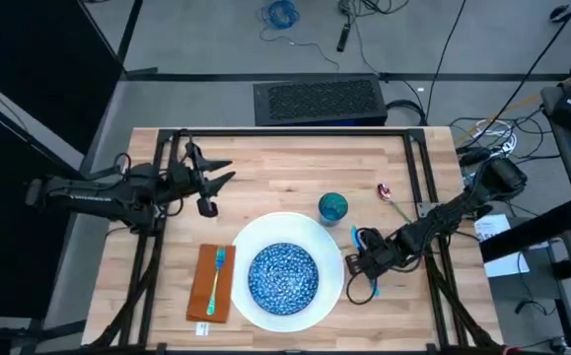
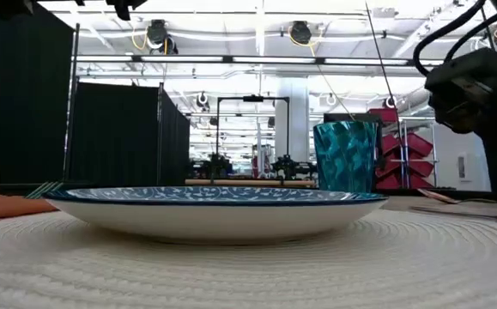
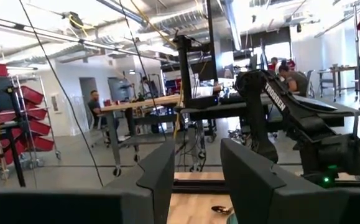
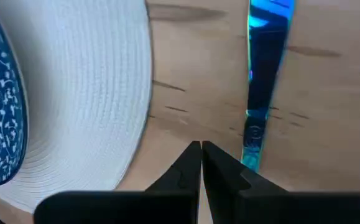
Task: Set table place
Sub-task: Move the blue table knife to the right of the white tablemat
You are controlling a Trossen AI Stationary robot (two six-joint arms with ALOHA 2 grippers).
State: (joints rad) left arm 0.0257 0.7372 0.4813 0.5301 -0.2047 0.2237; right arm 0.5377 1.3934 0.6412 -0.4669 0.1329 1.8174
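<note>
A large white placemat (image 1: 255,237) holds the blue speckled plate (image 1: 283,277) near the table's front. Left of it an orange-brown napkin (image 1: 206,291) carries a teal fork (image 1: 216,278). A teal cup (image 1: 332,206) stands behind the plate. A slim teal-blue knife (image 4: 263,74) lies flat on the wood to the right of the plate. My right gripper (image 4: 200,149) is shut, low over the table, just beside the knife's near end (image 4: 252,152). My left gripper (image 1: 224,177) hovers open over the table's far left part, holding nothing. My right gripper's shut fingers (image 4: 229,171) stand close against the near end of the knife (image 4: 252,140), which lies flat on the table. Whether a finger touches it, I cannot tell.
A small spoon (image 1: 386,191) lies on the wood right of the cup. The table (image 1: 265,158) has bare wood along its far side. Black frame rails run along both sides, and cables trail near my right arm (image 1: 443,217).
</note>
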